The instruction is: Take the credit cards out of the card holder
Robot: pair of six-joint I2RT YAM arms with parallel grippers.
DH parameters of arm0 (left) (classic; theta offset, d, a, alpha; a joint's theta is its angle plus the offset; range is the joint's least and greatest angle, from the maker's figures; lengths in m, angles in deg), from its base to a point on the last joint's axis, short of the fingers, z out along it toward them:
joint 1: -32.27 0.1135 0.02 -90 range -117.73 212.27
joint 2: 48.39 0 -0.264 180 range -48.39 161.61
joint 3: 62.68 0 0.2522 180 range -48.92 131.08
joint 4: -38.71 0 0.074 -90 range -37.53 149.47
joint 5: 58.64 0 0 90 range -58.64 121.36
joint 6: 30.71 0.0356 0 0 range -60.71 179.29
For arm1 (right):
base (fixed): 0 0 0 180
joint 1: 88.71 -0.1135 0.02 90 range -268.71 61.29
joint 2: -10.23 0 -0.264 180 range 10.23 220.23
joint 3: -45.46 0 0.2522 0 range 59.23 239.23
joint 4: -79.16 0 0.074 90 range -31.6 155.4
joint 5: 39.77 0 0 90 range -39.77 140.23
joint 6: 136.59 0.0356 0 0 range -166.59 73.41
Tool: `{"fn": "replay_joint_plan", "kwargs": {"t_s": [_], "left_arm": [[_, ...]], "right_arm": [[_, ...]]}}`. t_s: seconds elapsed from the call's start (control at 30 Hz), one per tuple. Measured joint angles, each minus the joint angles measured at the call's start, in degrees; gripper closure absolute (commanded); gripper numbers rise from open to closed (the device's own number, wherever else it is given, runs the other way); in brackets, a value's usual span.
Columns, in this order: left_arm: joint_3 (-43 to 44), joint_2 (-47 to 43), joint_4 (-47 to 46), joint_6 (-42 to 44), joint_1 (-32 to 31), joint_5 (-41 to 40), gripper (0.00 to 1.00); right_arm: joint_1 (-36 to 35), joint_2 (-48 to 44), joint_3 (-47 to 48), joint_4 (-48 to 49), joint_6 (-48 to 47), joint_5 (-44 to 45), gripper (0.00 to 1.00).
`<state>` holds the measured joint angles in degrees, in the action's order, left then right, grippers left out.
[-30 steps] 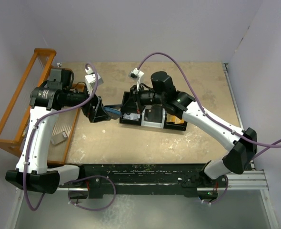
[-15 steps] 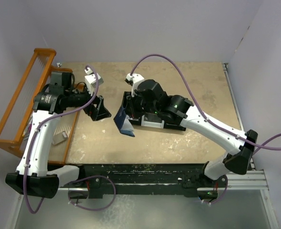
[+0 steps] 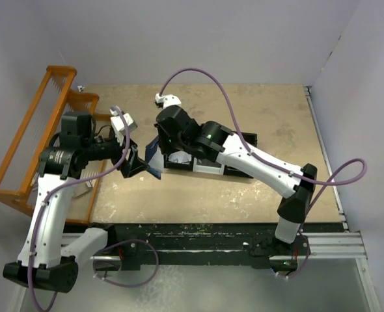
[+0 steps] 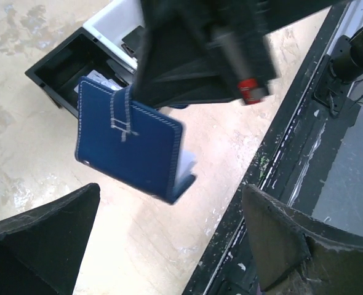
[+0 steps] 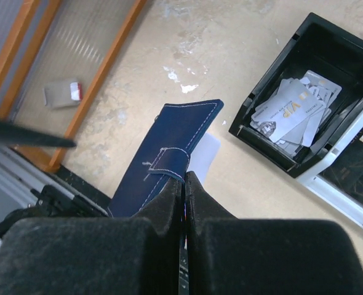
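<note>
1. A black three-compartment plastic tray [image 5: 263, 149] holds silver credit cards [image 5: 292, 110] in its end compartment nearest the holder. An orange wooden rack [image 3: 42, 123] stands at the left.
2. The right gripper [image 5: 183, 181], fingers pressed together, pinches the small navy-blue stitched folding card holder [image 5: 175, 138] above the tan tabletop [image 5: 243, 37].
3. The left gripper [image 4: 169, 190], spread wide, faces the holder without touching it.
4. A white-stitched strap crosses the holder, and a paler inner face shows at its edge.
</note>
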<state>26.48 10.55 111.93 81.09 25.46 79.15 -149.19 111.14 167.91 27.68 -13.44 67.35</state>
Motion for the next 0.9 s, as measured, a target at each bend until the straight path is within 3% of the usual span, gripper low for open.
{"fn": "replay_joint_plan", "kwargs": {"t_s": [0.17,0.3,0.5,0.67,0.8,0.9], "left_arm": [[-5.01,-6.34,-4.22,-0.46,0.00,-1.64,0.02],[-6.86,-7.48,-6.62,-0.61,0.00,-3.54,0.17],[-10.95,-7.19,-8.66,1.40,0.00,-8.31,0.21],[-13.18,-7.96,-10.84,2.67,0.00,-14.16,0.44],[-13.18,-8.66,-11.89,3.96,0.00,-16.59,0.70],[-13.22,-9.27,-12.04,4.72,0.00,-17.90,0.83]], "right_arm": [[-0.26,3.91,2.12,-0.44,2.95,1.40,1.00],[-0.28,6.36,4.74,-0.39,5.05,0.98,1.00],[-1.01,9.42,8.48,0.50,7.26,-1.16,1.00],[-1.90,9.57,8.50,1.20,8.98,-3.63,1.00],[-2.16,9.09,8.11,2.19,9.81,-4.90,1.00],[-2.03,7.87,7.13,2.34,10.14,-6.40,1.00]]}}
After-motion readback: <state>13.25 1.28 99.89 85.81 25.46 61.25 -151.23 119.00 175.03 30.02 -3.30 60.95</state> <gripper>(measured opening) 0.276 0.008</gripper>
